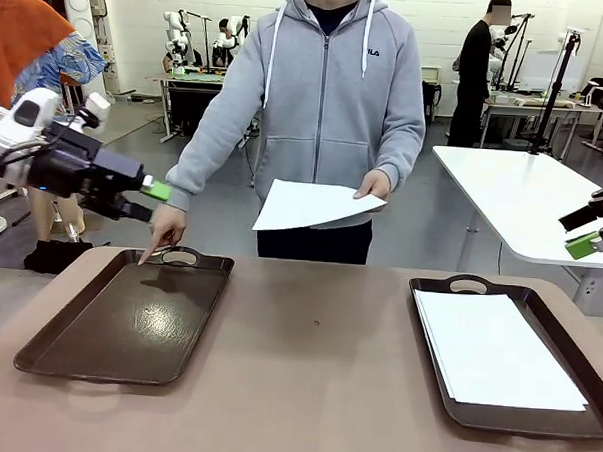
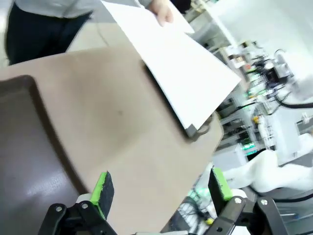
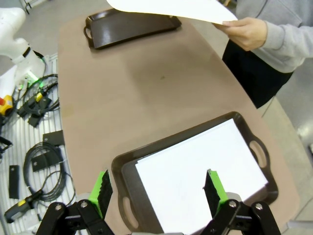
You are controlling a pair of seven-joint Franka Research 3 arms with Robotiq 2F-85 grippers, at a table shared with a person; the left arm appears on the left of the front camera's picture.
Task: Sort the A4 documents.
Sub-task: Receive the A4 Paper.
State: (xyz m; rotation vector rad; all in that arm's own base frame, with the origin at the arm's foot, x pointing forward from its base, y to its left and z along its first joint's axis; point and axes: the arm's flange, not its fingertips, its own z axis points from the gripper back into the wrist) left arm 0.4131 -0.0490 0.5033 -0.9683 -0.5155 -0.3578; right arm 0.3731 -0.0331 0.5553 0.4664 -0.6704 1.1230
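Jaws of our left gripper (image 1: 160, 202) stand wide and empty above the bare dark brown plastic tray (image 1: 76, 351), well apart from the thin white paper sheet (image 1: 312, 205) held in the person's hand (image 1: 374, 184); our right gripper (image 3: 159, 192), equally wide and empty, hovers over the stack of white A4 documents (image 1: 496, 350) in the second brown tray (image 1: 434, 292). We judge that limp paper may sag or slide from a pinch near its edge, and the person's pointing hand (image 1: 165, 229) at the empty tray's rim sits in our left arm's way.

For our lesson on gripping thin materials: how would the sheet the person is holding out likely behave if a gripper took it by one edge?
The sheet is thin, and held at one side by the person's hand, so it would probably droop when pinched at an edge. It looks very light, so weight is unlikely to matter. Its smooth surface might slip between the pads or crease if squeezed hard.
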